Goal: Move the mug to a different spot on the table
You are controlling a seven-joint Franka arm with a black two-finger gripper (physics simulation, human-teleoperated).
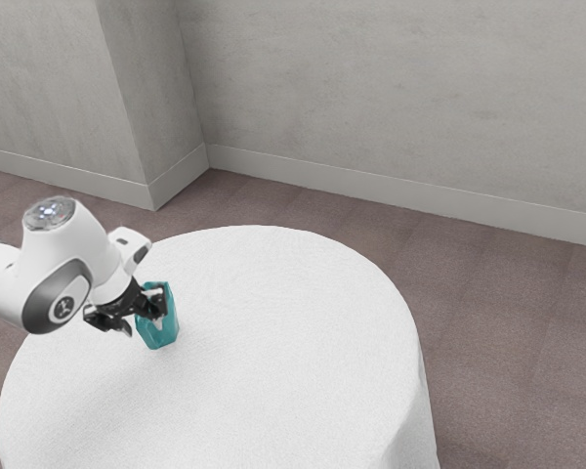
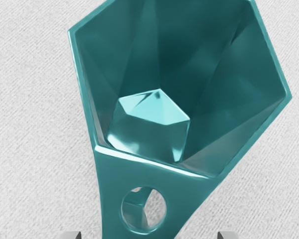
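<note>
One round surface (image 1: 273, 293) is draped in a white cloth with a fine woven grain that hangs over its rim. It fills the lower middle of the exterior view. Around it lies a dull mauve-brown carpeted floor (image 1: 488, 293). Behind it stand pale grey plaster-like walls (image 1: 391, 88) with a white baseboard (image 1: 400, 191) and one squared corner jutting out at the upper left.

One glossy white robot arm (image 1: 59, 278) with grey joint rings enters from the left edge. Its black end effector (image 1: 137, 313) sits in the lower left of the frame, just beside the single mug (image 1: 163, 322).

The mug is teal and shiny, built of flat angular facets rather than a smooth curve. It stands on the cloth in the left part of the surface, well in from the rim.

From the wrist camera, the mug's open mouth is an irregular polygon with a thin rim. Its inside walls slope down to a small, lighter, faceted floor. One flat slab-like handle (image 2: 139, 199) projects from the rim toward the end effector, pierced by one round hole.

Two grey fingertips (image 2: 71, 234) show, one on each side of the handle. They stand wide apart, with white cloth visible between each tip and the handle, so the end effector is spread wide and grips nothing.
</note>
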